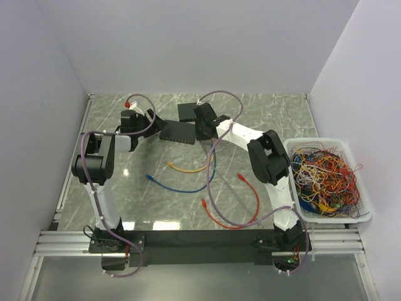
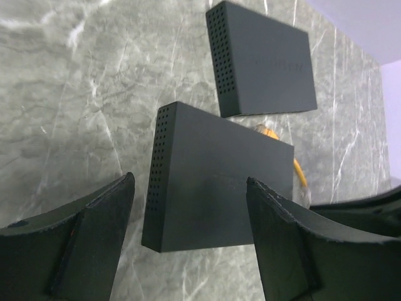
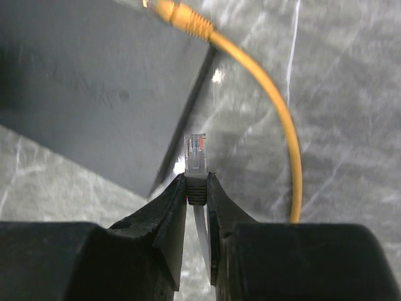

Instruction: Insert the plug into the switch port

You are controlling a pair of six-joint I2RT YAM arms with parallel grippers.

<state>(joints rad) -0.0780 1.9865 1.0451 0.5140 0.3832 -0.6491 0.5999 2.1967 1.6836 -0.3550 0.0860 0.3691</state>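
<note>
Right gripper point(image 3: 197, 188) pinches clear plastic plug point(image 3: 195, 153), nose forward, beside the right end of flat dark-grey switch box point(image 3: 94, 94) near worktop's far edge; left gripper point(image 2: 188, 194) gapes at the box's left end.

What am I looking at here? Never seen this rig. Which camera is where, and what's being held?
Two small robot arms are bolted at the near edge of a marble table. The wide picture looks down from above and behind them. The other two come from a camera on each wrist. On the table lie two dark boxes, the network switch and a second box, plus a yellow cable, a blue cable and a red cable. A white bin at the right holds tangled cables. The left gripper is open, its fingers at the switch's left end. The right gripper pinches a clear plug close to the switch's edge.
</note>
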